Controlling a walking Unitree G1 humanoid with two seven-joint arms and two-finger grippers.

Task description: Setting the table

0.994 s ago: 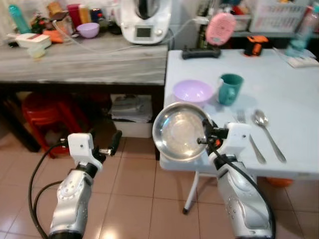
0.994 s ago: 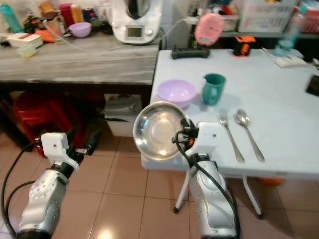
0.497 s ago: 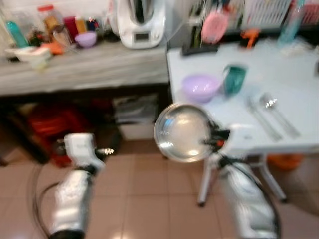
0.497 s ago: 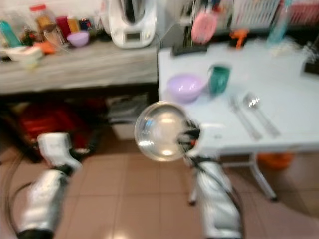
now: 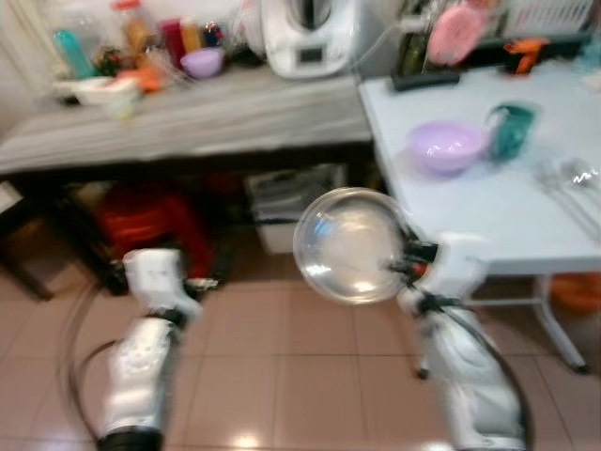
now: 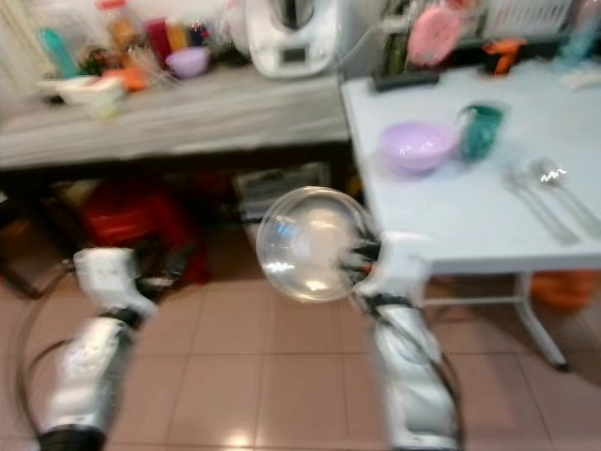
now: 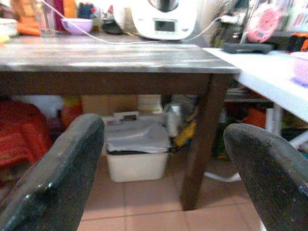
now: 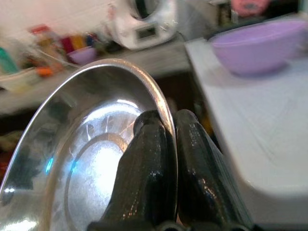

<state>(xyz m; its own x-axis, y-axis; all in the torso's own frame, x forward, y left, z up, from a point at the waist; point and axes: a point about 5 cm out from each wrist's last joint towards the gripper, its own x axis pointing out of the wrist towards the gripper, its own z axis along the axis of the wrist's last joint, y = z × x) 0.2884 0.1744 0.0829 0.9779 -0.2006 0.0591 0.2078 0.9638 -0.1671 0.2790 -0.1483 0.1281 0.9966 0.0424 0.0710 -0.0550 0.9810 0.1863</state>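
Right gripper: I am seeing its two black fingers clenching the rim of the steel plate, one finger on each face of the rim.
Steel plate: it is hanging in the air at the centre of the head frame, tilted up on edge with its hollow facing me, off the near left corner of the white table and over the tiled floor.
Left gripper: I am holding it released, its fingers standing wide apart, low at the lower left of the head frame and pointing under the wooden counter.
White table: at the right of the head frame it is carrying a lilac bowl, a teal mug just right of the bowl, and a fork and spoon lying side by side nearer the right edge.
Wooden counter: across the upper left it is bearing a white kitchen machine, a small lilac bowl and blurred jars.
Under the counter: a white lidded bin and red stools are sitting in the shade.
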